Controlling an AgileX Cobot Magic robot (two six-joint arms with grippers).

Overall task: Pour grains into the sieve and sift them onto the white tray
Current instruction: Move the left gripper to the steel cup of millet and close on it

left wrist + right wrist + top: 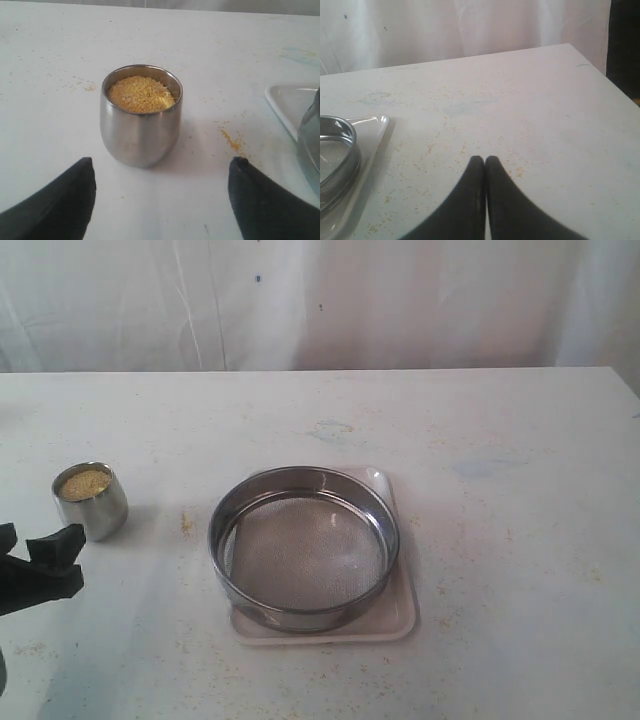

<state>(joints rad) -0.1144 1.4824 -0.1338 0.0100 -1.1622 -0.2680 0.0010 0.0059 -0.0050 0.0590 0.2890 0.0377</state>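
At the far left, cut off by the exterior view's edge, the black left claw [40, 545] stands wide open and holds nothing. Just beyond it, untouched, stands a small shiny steel cup [92, 508]. It is filled near its rim with golden-yellow grains [83, 483], their depth hidden by its wall. On the white desk [500, 540], mid-frame, the wide round steel-rimmed mesh sieve [300, 618] sits on the square white tray [400, 615], covering all but its edges. The black right claw [485, 162], seen only from its wrist, is pressed shut and empty.
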